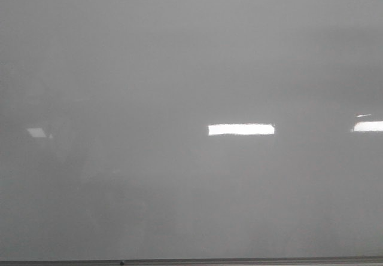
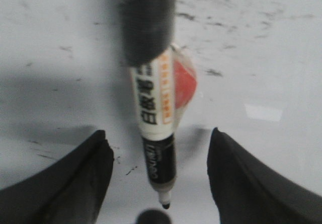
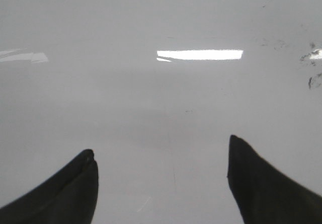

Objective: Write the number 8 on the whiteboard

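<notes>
The whiteboard (image 1: pixel 191 69) fills the front view, glossy pale grey, with no number 8 on it; neither gripper shows there. In the left wrist view my left gripper (image 2: pixel 158 132) is open over the board (image 2: pixel 261 58). A marker (image 2: pixel 156 108) with a white label and black ends lies between the spread fingers without touching either, and its uncapped black tip (image 2: pixel 165 205) points down in that view. In the right wrist view my right gripper (image 3: pixel 161 145) is open and empty over the board (image 3: pixel 161 98).
The board's thin grey frame edge (image 1: pixel 239 261) runs along the bottom of the front view. Faint black marker smudges (image 2: pixel 214 73) lie beyond the marker, and more smudges (image 3: pixel 312 78) show beside the right gripper. Bright rectangles (image 1: pixel 241 129) are light reflections.
</notes>
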Robot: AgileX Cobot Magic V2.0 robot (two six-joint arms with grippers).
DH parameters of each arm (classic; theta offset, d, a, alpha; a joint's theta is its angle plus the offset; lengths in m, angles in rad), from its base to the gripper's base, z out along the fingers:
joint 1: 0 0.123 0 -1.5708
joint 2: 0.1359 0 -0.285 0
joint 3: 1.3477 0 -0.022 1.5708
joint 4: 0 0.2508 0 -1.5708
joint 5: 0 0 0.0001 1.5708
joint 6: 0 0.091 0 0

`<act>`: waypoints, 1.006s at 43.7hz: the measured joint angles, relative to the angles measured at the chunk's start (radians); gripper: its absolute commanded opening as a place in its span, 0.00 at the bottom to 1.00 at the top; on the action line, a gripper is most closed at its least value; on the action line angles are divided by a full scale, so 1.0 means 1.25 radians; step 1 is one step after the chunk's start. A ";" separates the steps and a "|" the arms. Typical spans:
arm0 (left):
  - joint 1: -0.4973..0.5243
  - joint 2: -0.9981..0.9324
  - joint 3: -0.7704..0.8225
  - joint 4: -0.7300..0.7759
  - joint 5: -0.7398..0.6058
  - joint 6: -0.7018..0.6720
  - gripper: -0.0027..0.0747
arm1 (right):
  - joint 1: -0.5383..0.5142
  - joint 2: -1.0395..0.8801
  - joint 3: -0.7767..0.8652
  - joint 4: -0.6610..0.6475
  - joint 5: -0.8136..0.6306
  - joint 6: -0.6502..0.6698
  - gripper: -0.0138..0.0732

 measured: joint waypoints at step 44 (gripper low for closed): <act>-0.160 -0.065 -0.319 0.005 0.635 0.198 0.03 | 0.028 0.063 -0.071 0.000 0.119 -0.011 0.80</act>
